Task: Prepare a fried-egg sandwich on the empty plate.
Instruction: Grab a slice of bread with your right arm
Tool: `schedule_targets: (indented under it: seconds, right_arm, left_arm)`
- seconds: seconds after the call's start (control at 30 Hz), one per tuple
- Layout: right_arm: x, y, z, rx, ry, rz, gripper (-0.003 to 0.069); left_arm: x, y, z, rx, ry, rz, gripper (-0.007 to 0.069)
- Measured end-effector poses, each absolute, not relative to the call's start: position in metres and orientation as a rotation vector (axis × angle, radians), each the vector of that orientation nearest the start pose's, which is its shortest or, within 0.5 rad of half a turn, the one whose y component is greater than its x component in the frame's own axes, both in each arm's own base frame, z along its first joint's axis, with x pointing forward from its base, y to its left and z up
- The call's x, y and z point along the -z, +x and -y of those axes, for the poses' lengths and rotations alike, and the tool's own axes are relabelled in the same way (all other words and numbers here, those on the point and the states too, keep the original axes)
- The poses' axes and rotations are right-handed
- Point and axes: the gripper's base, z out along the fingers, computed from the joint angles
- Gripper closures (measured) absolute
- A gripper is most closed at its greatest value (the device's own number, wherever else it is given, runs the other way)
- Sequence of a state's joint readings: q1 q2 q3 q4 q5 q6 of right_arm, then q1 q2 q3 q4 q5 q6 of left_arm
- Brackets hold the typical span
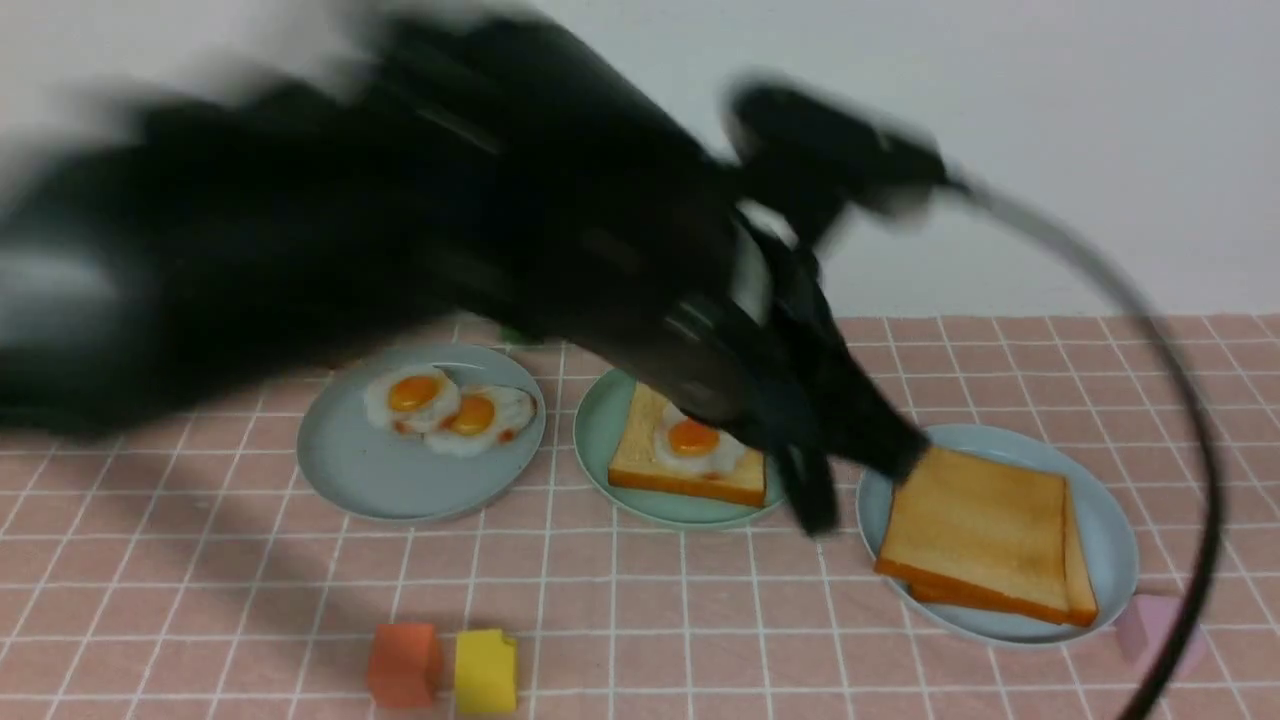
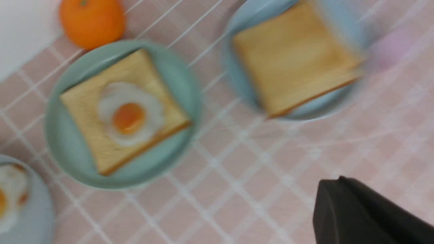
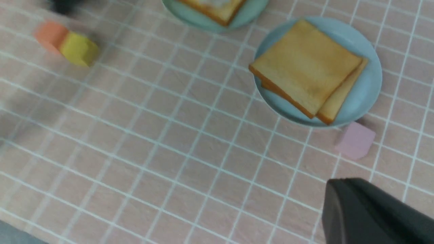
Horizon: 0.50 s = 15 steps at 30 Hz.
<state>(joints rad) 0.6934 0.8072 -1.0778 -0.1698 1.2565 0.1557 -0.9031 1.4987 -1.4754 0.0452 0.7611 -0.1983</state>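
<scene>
The mint-green empty plate now carries one toast slice topped by a fried egg; no slice covers the egg. My left arm sweeps in, blurred, from the left. Its gripper is shut on nothing, over the cloth between the mint plate and the toast plate. A grey-blue plate on the right bears two stacked plain toast slices. My right gripper is shut and empty above the cloth, and the front view does not show it.
A grey-blue plate at the left holds two loose fried eggs. Orange and yellow blocks sit near the front edge, a pink block beside the toast plate. An orange fruit lies behind the mint plate. A black cable arcs at the right.
</scene>
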Motion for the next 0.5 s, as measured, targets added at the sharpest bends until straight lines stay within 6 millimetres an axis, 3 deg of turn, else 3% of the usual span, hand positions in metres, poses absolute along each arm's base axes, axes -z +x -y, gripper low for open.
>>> schedule_targets:
  seconds: [0.1, 0.17, 0.27, 0.33, 0.37, 0.43, 0.47, 0.5]
  right_arm:
    - [-0.375, 0.127, -0.084, -0.034, -0.763, -2.446, 0.0637]
    - [-0.36, 0.15, -0.098, 0.046, -0.816, -2.486, 0.0636]
    - [-0.343, 0.177, -0.106, 0.112, -0.824, -2.529, 0.0635]
    - [-0.321, 0.213, -0.104, 0.173, -0.787, -2.612, 0.0632]
    - [-0.321, 0.213, -0.104, 0.17, -0.793, -2.608, 0.0632]
    - [-0.297, 0.247, -0.097, 0.149, -0.804, -2.688, 0.0621]
    - [-0.297, 0.248, -0.096, 0.139, -0.792, -2.69, 0.0621]
    - [-0.286, 0.261, -0.095, 0.103, -0.827, -2.712, 0.0608]
  left_arm:
    - [-0.412, 0.17, 0.223, 0.653, 0.838, -2.092, 0.0613]
    - [-0.416, 0.149, 0.202, 0.714, 0.846, -2.049, 0.0613]
    - [-0.406, 0.124, 0.175, 0.756, 0.85, -2.031, 0.0613]
    - [-0.387, 0.104, 0.149, 0.769, 0.837, -2.01, 0.0613]
    - [-0.382, 0.103, 0.147, 0.766, 0.836, -2.014, 0.0613]
    - [-0.366, 0.087, 0.126, 0.796, 0.789, -1.965, 0.0613]
    - [-0.365, 0.086, 0.125, 0.799, 0.785, -1.96, 0.0613]
    - [-0.361, 0.077, 0.113, 0.828, 0.747, -1.92, 0.0613]
